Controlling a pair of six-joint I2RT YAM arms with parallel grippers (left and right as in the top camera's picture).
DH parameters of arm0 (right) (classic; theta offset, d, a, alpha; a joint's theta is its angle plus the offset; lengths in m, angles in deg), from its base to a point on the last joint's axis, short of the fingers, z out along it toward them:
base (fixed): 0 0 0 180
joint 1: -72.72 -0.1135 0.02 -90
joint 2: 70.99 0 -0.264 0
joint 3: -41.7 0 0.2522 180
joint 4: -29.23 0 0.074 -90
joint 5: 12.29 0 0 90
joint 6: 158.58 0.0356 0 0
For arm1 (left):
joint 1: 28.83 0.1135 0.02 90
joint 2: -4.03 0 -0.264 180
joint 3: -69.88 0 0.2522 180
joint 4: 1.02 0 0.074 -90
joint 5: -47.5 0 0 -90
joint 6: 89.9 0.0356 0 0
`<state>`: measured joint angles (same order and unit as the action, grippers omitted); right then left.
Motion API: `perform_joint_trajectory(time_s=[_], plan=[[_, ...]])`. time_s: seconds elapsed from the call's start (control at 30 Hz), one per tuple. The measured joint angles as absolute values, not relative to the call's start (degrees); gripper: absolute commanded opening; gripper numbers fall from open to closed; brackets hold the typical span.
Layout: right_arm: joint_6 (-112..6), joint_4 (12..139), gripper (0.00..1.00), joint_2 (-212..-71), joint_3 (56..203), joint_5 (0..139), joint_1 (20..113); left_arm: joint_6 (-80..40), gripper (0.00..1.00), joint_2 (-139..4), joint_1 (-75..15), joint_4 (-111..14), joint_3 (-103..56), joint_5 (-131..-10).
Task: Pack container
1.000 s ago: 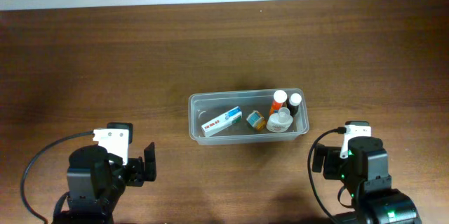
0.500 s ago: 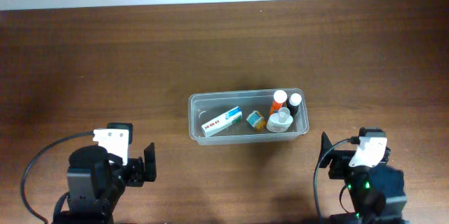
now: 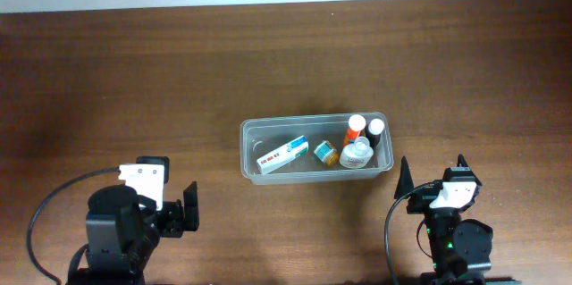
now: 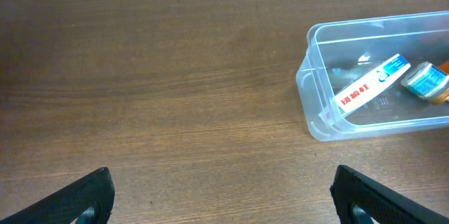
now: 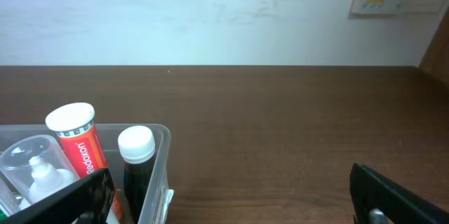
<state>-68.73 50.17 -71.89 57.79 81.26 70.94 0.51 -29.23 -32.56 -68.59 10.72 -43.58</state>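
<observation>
Fingers (image 4: pixel 81 197) apart on left gripper (image 4: pixel 224 199), right gripper (image 5: pixel 231 196); container (image 3: pixel 245 129) holds one carton (image 3: pixel 282 154), four bottles (image 3: pixel 355 154).

The table (image 3: pixel 179 71) is dark wood, smooth, with fine grain and a soft sheen. The container (image 3: pixel 295 121) is clear glossy plastic. Toward its 9 o'clock end lies a shiny cardboard box (image 3: pixel 282 154); at 2 o'clock stands a red tube (image 3: pixel 355 128) with a matt white plastic cap
</observation>
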Motion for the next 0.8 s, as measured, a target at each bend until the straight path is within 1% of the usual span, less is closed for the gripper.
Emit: perform_joint_trajectory(time_s=[0.63, 0.7, 0.8], plan=[[-68.8, 50.2, 0.98, -71.9, 57.7, 81.3, 70.9, 0.5, 0.99, -29.0, -32.6, -68.8, 10.7, -43.6], [-68.8, 50.2, 0.98, -71.9, 57.7, 81.3, 70.9, 0.5, 0.99, -27.6, -32.6, -69.9, 10.9, -43.1], [-68.8, 50.2, 0.99, -71.9, 57.7, 81.3, 70.9, 1.2, 0.99, -22.1, -32.6, -68.1, 13.4, -42.1]])
